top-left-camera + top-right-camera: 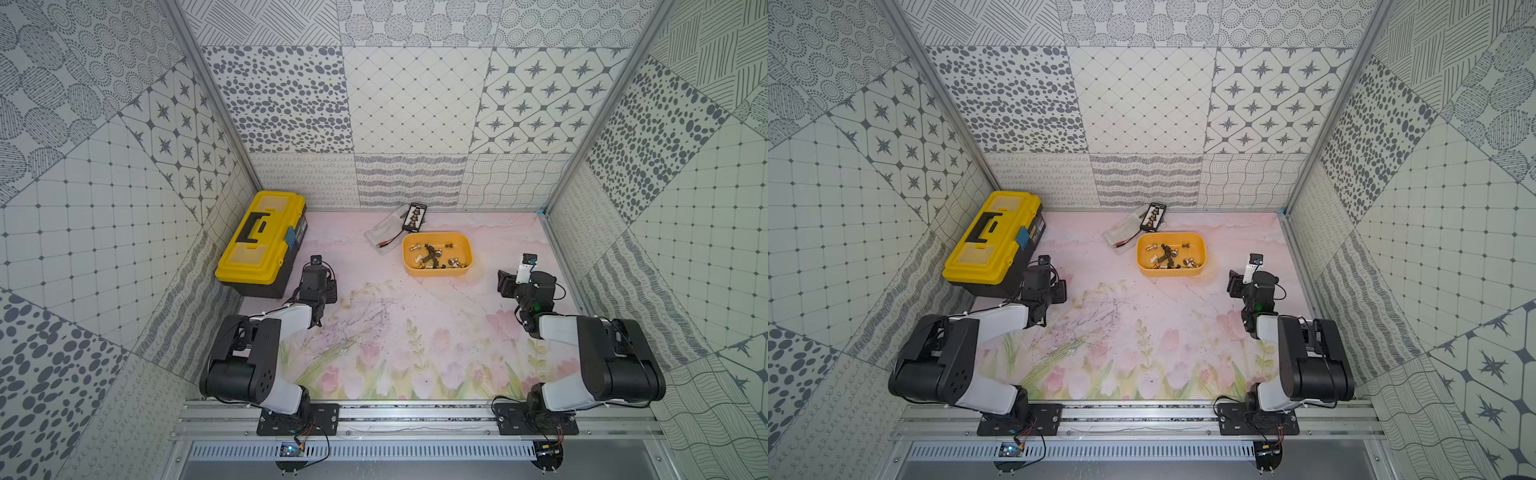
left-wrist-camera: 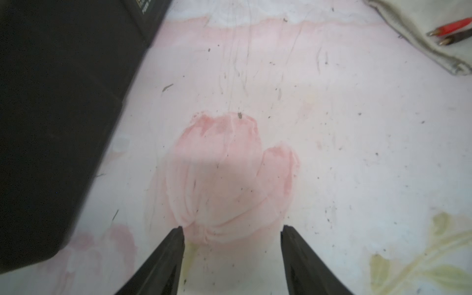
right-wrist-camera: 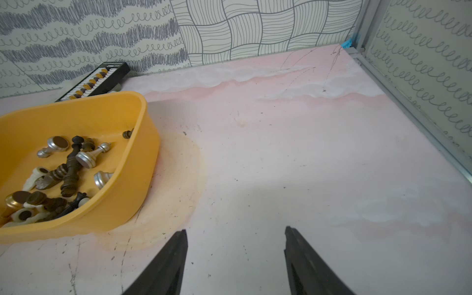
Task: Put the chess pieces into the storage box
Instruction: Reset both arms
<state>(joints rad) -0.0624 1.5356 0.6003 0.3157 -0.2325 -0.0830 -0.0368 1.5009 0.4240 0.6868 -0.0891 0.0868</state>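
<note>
The storage box (image 1: 437,272) (image 1: 1172,272) is a shallow yellow-orange tray toward the back of the floral mat. Several chess pieces (image 1: 434,257) (image 1: 1168,257) lie tumbled inside it in black, white, silver and brass-gold. Every chess piece I see is inside the box. In the right wrist view the box wall (image 3: 127,184) and its pieces (image 3: 70,173) sit off to one side. My right gripper (image 3: 236,228) is open over bare mat, apart from the box. My left gripper (image 2: 232,227) is open and empty over a printed pink tulip, beside the toolbox.
A yellow toolbox (image 1: 259,237) with a black base (image 2: 51,102) stands at the back left. A small black board with white and gold parts lies by the back wall. A clear bag (image 1: 384,235) with red and black leads (image 2: 449,28) lies beside the box. Patterned walls enclose three sides.
</note>
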